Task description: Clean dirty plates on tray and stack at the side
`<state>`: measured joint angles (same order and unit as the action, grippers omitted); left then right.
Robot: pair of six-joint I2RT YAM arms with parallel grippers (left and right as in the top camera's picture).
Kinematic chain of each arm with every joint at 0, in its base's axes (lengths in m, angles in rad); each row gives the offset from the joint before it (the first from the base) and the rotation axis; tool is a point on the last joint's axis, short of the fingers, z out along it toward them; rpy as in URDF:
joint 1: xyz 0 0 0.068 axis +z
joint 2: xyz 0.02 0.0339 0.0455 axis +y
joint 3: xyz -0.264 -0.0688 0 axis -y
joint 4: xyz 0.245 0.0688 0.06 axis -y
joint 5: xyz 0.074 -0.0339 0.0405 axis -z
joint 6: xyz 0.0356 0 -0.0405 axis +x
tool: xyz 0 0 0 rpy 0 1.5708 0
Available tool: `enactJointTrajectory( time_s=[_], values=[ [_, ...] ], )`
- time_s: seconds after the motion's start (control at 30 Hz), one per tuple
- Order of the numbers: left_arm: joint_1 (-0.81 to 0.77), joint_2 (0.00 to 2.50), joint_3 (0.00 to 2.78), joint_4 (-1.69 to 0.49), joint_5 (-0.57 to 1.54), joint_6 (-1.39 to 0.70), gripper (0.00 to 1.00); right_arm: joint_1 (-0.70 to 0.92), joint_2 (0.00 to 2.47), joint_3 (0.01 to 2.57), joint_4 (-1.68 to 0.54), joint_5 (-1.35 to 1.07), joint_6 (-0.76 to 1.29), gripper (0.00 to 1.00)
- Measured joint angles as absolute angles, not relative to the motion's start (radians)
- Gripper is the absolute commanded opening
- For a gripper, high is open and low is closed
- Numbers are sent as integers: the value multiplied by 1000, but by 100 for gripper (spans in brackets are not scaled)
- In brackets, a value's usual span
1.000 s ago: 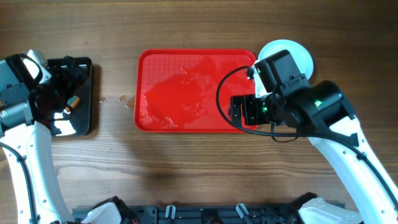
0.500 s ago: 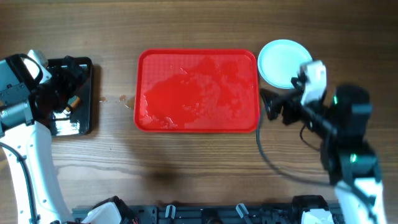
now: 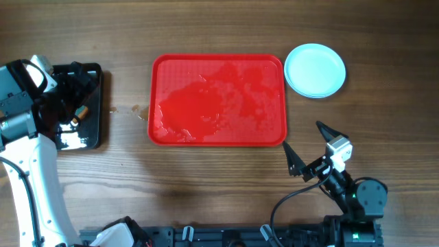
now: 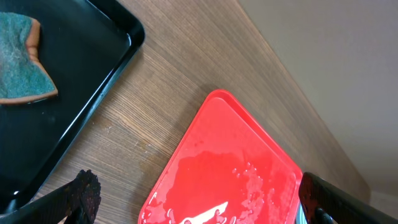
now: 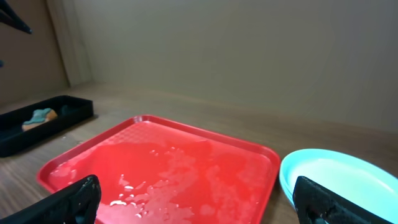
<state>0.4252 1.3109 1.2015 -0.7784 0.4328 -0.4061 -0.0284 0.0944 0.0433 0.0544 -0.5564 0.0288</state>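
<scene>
The red tray lies mid-table, wet and with no plates on it; it also shows in the left wrist view and the right wrist view. The pale blue plates sit stacked on the wood right of the tray's far corner, also in the right wrist view. My right gripper is open and empty, near the table's front right, pulled back from the tray. My left gripper hovers over the black tray, open and empty; its fingertips frame the left wrist view.
A glossy black tray stands at the left, holding a green-and-orange sponge. Small water drops lie on the wood between the two trays.
My right arm has pulled away from the tray's right edge toward the table's front right, uncovering the stacked plates. The left arm has not moved.
</scene>
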Motion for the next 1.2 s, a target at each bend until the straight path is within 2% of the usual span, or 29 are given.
enactJointTrajectory(
  time_s=[0.3, 0.5, 1.2],
  values=[
    [425, 1311, 1201, -779, 433, -406, 100, -28, 20, 13, 83, -406, 102, 100],
    [425, 1311, 1201, -779, 433, -406, 100, -28, 18, 7, 17, -306, 112, 100],
    [425, 1311, 1201, -779, 433, -406, 100, -28, 18, 7, 17, -279, 112, 100]
  ],
)
